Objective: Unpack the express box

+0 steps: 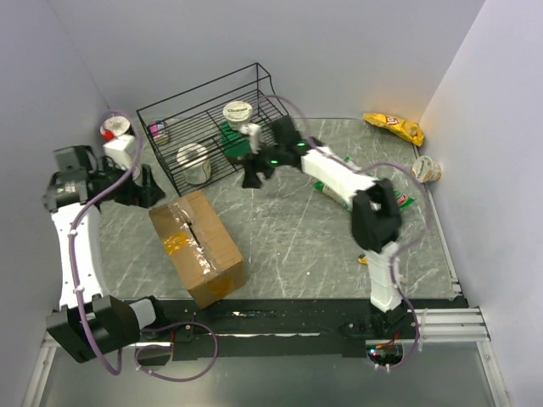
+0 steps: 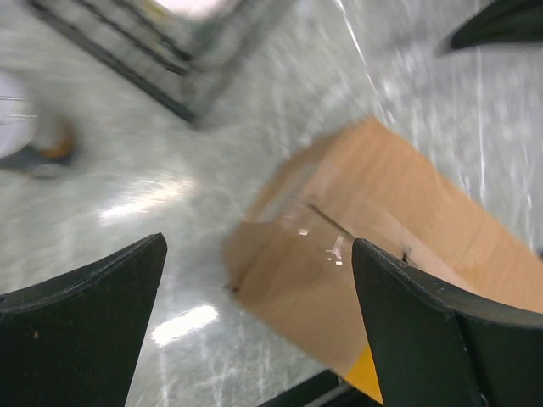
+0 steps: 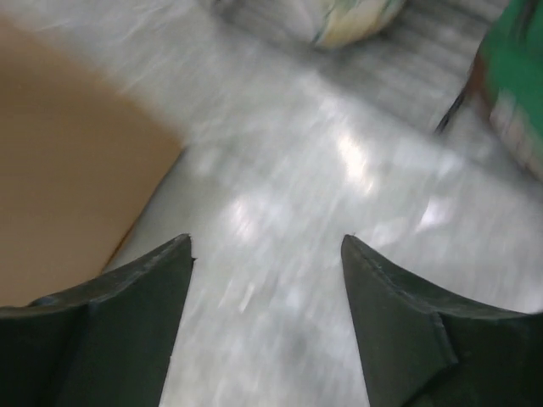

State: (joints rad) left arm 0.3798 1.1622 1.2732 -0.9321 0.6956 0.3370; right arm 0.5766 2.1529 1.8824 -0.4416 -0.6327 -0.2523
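The left gripper (image 2: 259, 246) and right gripper (image 3: 267, 242) both hover with jaws spread (the right reaching farther forward).

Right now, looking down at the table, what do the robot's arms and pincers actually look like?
The left arm and right arm have white shells with chunky black joints. A lilac cable runs along each. A small green light glows near the right wrist. The left pincer and right pincer each end in two matte black, wedge-shaped fingers.
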